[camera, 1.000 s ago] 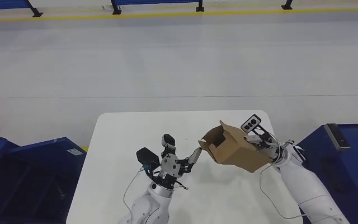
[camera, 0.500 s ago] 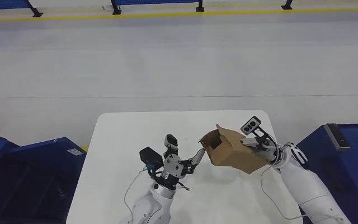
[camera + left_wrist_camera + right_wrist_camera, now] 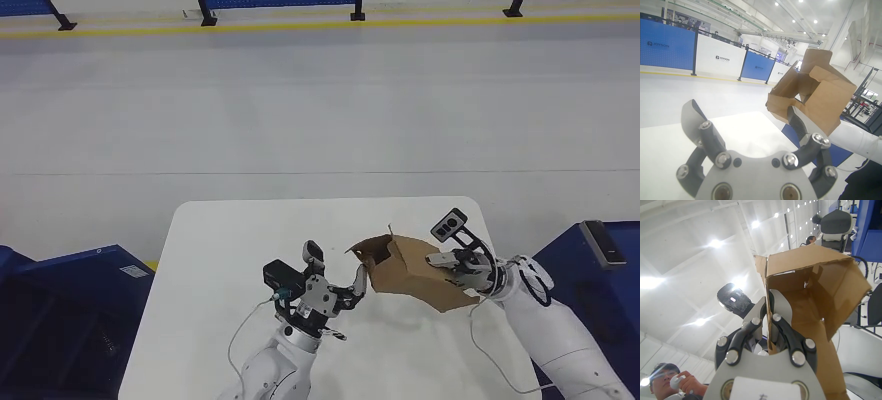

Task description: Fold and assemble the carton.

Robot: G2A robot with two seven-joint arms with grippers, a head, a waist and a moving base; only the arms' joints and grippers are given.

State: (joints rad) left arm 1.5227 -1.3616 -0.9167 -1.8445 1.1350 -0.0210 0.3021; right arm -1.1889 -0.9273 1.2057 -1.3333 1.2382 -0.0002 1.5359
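The carton (image 3: pixel 415 272) is held off the table (image 3: pixel 220 260), over its right part, by the right gripper (image 3: pixel 768 313), which pinches one side wall close to an open end. The left gripper (image 3: pixel 742 113) is spread wide at the carton's opposite end and holds nothing. One of its fingers (image 3: pixel 797 121) lies against or just beside the lowest flap there; contact cannot be confirmed. The body is already opened out into a rectangular sleeve. At the end facing the left gripper, the flaps are bent partly inward but do not sit flush, and the interior shows between them. The end at the right gripper is open, with a wall panel extending loose past the fingers. The task is judged to be at an early-to-middle stage: the sleeve is erected, while folding, tucking and closing of the flaps at both ends are not yet done.
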